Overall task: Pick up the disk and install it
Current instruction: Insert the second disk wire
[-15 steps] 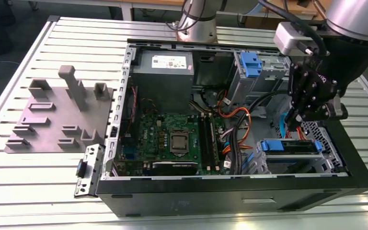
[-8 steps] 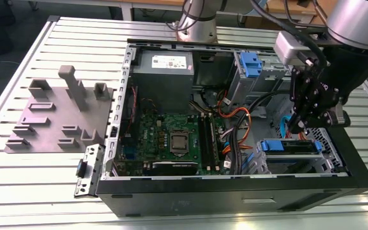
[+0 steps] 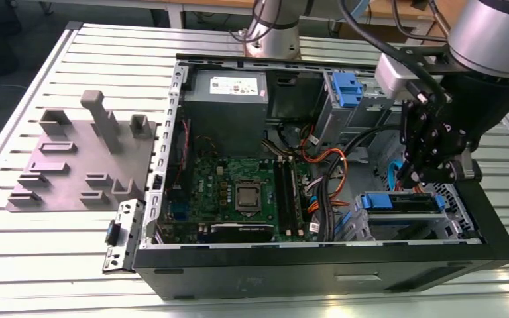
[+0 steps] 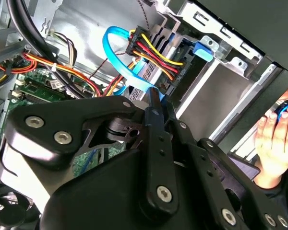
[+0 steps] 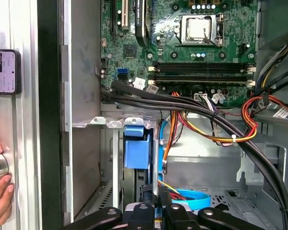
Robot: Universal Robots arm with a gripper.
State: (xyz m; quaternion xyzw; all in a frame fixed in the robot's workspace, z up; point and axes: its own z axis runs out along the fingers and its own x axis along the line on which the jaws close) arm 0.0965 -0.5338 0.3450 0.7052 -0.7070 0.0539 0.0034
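Black claw (image 3: 437, 173) closed, hovering inside open black computer case (image 3: 325, 271), above blue-railed silver disk (image 3: 402, 203) seated in drive cage near case's front edge.

Gripper (image 4: 152, 103) fingers closed on the blue ribbon cable (image 4: 116, 62), beside coloured power wires (image 4: 151, 52). A person's hand (image 4: 273, 143) rests outside the metal drive cage (image 4: 221, 91).

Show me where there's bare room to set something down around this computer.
Bare slatted table lies in front of the gray fixture block and left of the computer case in the exterior view. Inside, the motherboard, cables and the gripper above the drive cage crowd it.
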